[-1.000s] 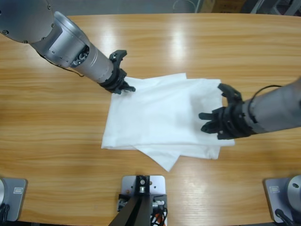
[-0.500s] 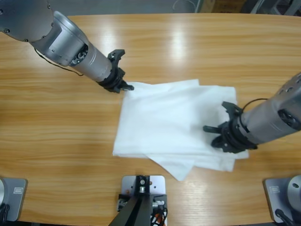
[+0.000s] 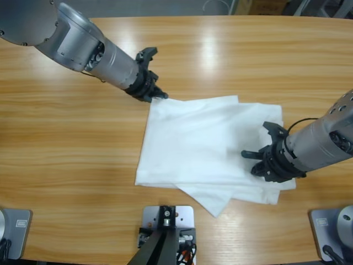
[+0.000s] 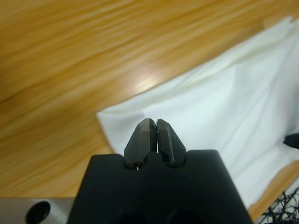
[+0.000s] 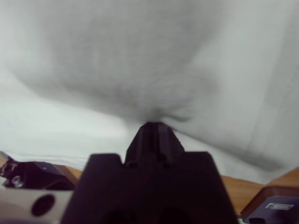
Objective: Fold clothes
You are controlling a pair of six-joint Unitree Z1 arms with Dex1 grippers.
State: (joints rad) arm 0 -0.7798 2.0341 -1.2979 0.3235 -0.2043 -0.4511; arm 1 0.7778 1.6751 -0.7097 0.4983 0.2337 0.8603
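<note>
A white shirt (image 3: 204,146) of thin, soft cloth is spread on the wooden table (image 3: 66,143), right of the middle in the high view, folded into a rough rectangle of overlapping layers. One layer is seen to stick out as a pointed corner at the near edge, and a second layer shows along the far and right edges as a slightly offset border. The cloth is plain, with shallow creases running across it; neither collar nor printed text can be made out. The left gripper (image 3: 156,94) is placed at the far left corner of the shirt, the arm coming in from the upper left corner. In the left wrist view the left gripper (image 4: 154,123) is shown with its jaws pressed together, their tips over the corner of the cloth (image 4: 219,116); whether any cloth is pinched between them cannot be told. The right gripper (image 3: 259,160) is set on the right part of the shirt, the arm entering from the right edge. In the right wrist view the right gripper (image 5: 154,128) is shown closed, with the cloth (image 5: 140,60) puckered into a gather right at its tips.
</note>
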